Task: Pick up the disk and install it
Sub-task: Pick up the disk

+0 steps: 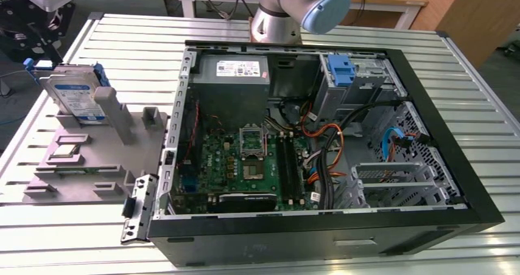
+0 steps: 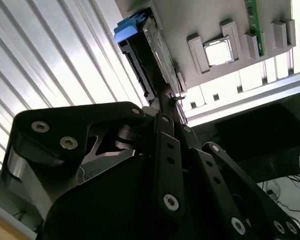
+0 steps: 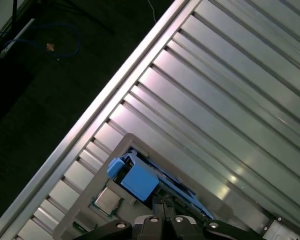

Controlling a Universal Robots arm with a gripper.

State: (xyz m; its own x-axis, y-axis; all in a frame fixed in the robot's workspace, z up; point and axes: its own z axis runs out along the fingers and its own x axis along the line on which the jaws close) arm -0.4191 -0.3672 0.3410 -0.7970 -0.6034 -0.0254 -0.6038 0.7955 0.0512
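The disk [image 1: 77, 95] stands on edge in a grey holder [image 1: 122, 138] on the slatted metal desk [image 1: 122, 38], at the exterior view's left, beside the open computer case [image 1: 479, 190]. In the second wrist view the gripper [image 2: 167, 100] points at the disk [image 2: 142, 52], its tip close to the near end of the drive. Whether they touch cannot be told. The gripper's fingers [image 3: 157, 212] look drawn together and grasp nothing. A processor chip [image 2: 217, 52] lies in a pocket of the same holder, near the disk.
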